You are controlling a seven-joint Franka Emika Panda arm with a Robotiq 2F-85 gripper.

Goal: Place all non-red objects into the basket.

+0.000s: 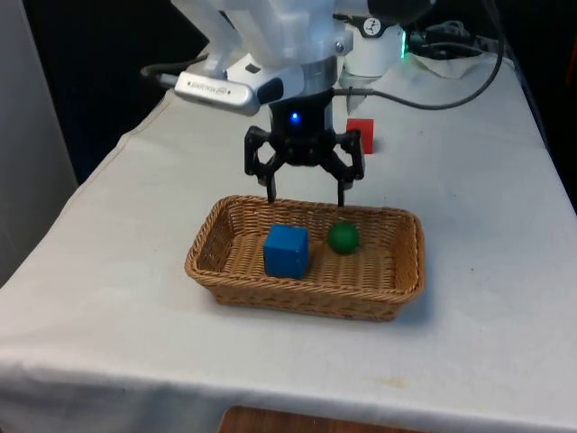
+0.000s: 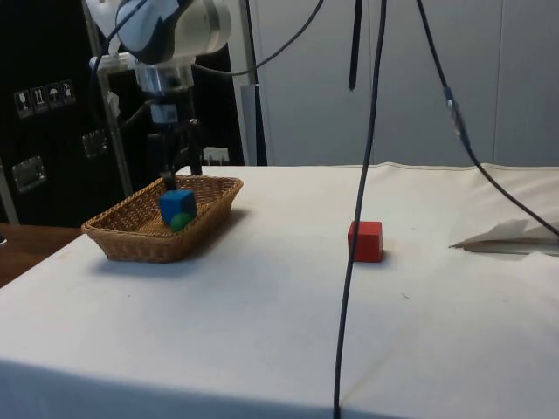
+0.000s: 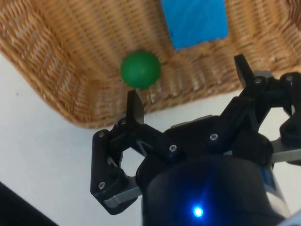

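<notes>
A blue cube [image 1: 286, 250] and a green ball [image 1: 343, 237] lie inside the wicker basket [image 1: 225, 271], side by side. Both also appear in the side view, the blue cube [image 2: 177, 206] above the green ball [image 2: 181, 222], and in the wrist view as blue cube [image 3: 194, 21] and green ball [image 3: 140, 69]. My gripper [image 1: 306, 196] hangs open and empty just above the basket's far rim. Its fingers [image 3: 135, 107] sit side by side along the wall of the basket [image 3: 51, 70]. A red cube [image 1: 360, 135] rests on the cloth behind the gripper, apart from the basket.
The red cube [image 2: 365, 241] sits alone mid-table in the side view, well clear of the basket [image 2: 131, 242]. Black cables [image 2: 360, 218] hang down in front of that camera. A cable [image 1: 451, 95] trails across the table's far right corner.
</notes>
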